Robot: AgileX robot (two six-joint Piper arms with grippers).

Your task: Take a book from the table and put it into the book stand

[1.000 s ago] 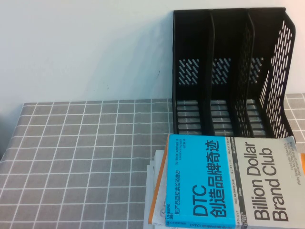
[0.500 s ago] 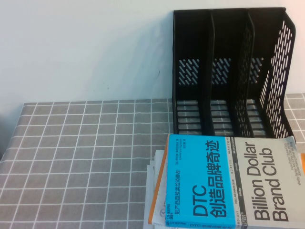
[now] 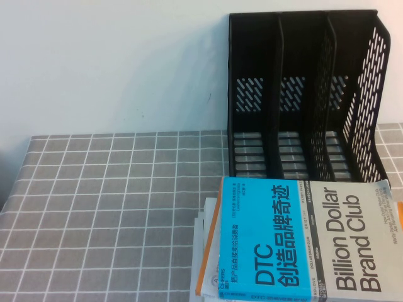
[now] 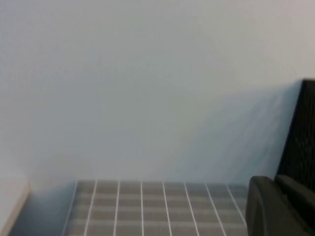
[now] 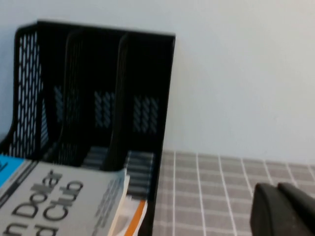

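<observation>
The book (image 3: 302, 239), cyan and pale grey with "DTC" and "Billion Dollar Brand Club" lettering, lies flat on top of a pile at the table's (image 3: 113, 189) front right. The black book stand (image 3: 302, 94) stands upright behind it against the wall, its three slots empty. Neither arm shows in the high view. In the left wrist view my left gripper (image 4: 275, 184) is shut and empty, with the stand's edge (image 4: 302, 137) beside it. In the right wrist view my right gripper (image 5: 278, 189) is shut and empty, off to the side of the stand (image 5: 98, 93) and the book (image 5: 54, 201).
Under the book lie other books and papers (image 3: 204, 251), one with an orange edge. A pale wall rises behind the table. The grey grid cloth stretches bare to the left of the pile.
</observation>
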